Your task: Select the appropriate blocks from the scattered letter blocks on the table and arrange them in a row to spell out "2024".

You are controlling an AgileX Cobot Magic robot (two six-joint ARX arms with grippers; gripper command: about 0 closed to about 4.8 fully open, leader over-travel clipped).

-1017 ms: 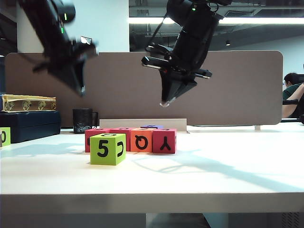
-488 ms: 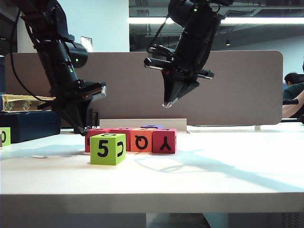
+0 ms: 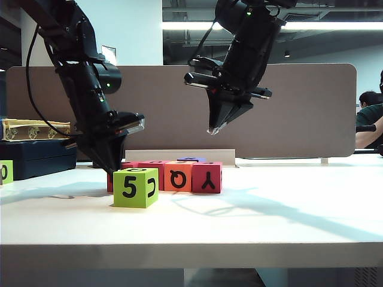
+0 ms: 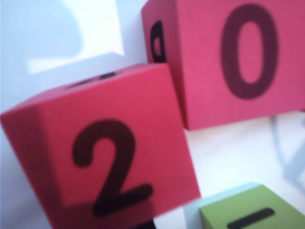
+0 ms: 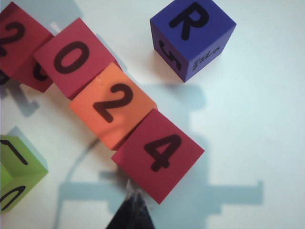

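Note:
On the white table (image 3: 287,203) a row of blocks reads 2024 in the right wrist view: a pink-red 2 (image 5: 16,43), a pink-red 0 (image 5: 71,57), an orange 2 (image 5: 113,102) and a pink-red 4 (image 5: 159,152). The first 2 (image 4: 109,152) sits skewed beside the 0 (image 4: 238,62). My left gripper (image 3: 111,170) is shut and empty, its tip low at the row's left end, close to that 2; contact is unclear. High above the row hangs my right gripper (image 3: 210,130), its tip (image 5: 132,205) shut and empty.
A lime-green cube (image 3: 136,187) stands just in front of the row's left half. Behind the row sits a purple cube (image 5: 193,36). Boxes (image 3: 36,156) and another lime cube (image 3: 5,171) are at the far left. A beige partition (image 3: 299,107) closes the back.
My left arm has swung down and rightward from high at the left to the row's left end. The right arm has hardly moved, and the blocks look unchanged.

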